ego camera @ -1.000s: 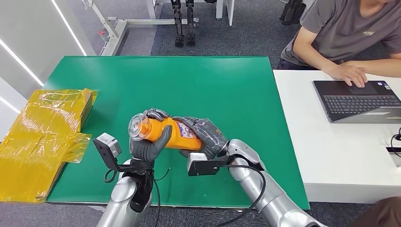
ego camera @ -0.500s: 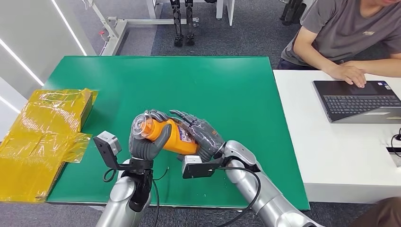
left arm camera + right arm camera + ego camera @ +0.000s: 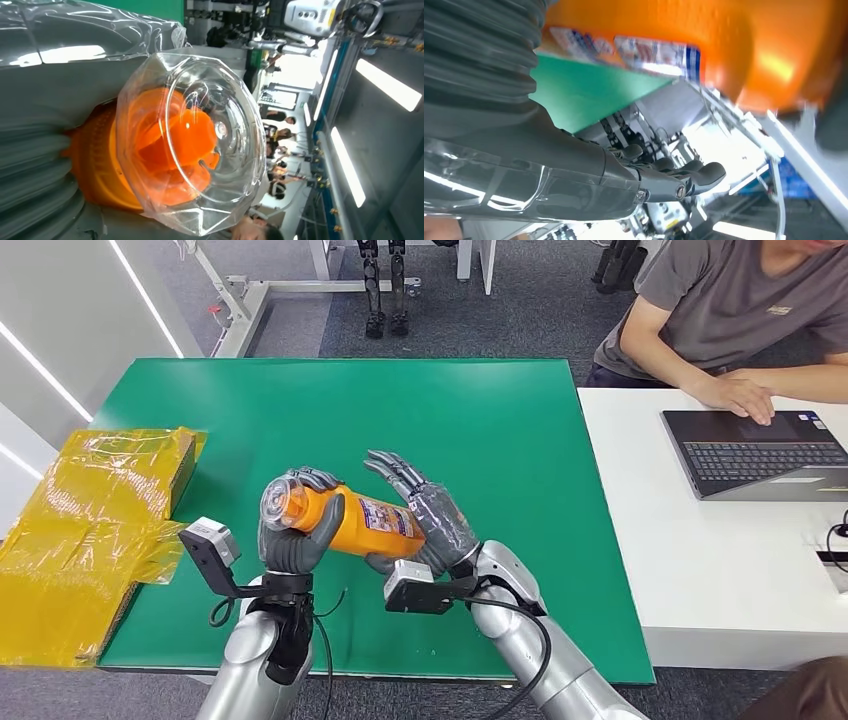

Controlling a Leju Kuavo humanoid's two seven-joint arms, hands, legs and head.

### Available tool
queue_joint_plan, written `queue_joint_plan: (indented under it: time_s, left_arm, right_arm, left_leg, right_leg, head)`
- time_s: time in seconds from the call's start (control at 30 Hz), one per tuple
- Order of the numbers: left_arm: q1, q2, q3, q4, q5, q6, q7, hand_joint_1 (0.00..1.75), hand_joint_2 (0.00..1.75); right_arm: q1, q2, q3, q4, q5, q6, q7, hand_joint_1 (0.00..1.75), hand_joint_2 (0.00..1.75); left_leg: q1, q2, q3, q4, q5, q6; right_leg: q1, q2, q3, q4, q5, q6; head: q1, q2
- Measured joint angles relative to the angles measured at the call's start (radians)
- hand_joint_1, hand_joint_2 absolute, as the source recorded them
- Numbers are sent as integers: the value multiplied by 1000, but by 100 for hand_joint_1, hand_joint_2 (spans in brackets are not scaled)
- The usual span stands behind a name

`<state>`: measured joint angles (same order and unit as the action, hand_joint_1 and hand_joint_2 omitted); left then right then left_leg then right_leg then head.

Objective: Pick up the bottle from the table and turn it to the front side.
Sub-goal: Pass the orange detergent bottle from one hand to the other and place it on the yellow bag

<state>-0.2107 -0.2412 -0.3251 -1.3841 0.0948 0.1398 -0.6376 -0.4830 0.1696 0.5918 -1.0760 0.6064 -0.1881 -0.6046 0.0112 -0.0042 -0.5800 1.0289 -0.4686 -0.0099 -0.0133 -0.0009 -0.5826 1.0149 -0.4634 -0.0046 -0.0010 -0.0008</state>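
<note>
change: the right hand (image 3: 432,523), closed on the bottle (image 3: 345,521) a second ago, is now being opened, its fingers (image 3: 392,469) spread beside the label; the bottle is being carried slightly toward the robot's left.
left hand: the left hand (image 3: 298,536) is being kept wrapped round the bottle's neck end, just below the clear cap (image 3: 200,145).
bottle: it is being held lying sideways above the green desk (image 3: 450,420), cap pointing left.
meaning: the bottle is judged as being passed to the left hand alone, so turning is under way.
counts: one bottle, two hands, one yellow-taped cardboard box, one laptop (image 3: 755,450), several people (image 3: 720,310).
</note>
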Motion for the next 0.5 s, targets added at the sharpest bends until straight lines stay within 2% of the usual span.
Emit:
queue_joint_plan:
  time_s: [0.27,0.5]
  left_arm:
    - [10,13,23,-30,-13,29,-18,175,175]
    - [11,46,75,-114,-98,101,-21,175,175]
  right_arm:
    - [44,0,-23,-101,-58,-42,-3,0,175]
    - [147,-4,-38,-272,-160,-102,-22,0,175]
  left_leg:
    - [0,0,0,0,0,0]
    - [0,0,0,0,0,0]
  right_leg:
    - [0,0,0,0,0,0]
    - [0,0,0,0,0,0]
  head:
    - [0,0]
    - [0,0]
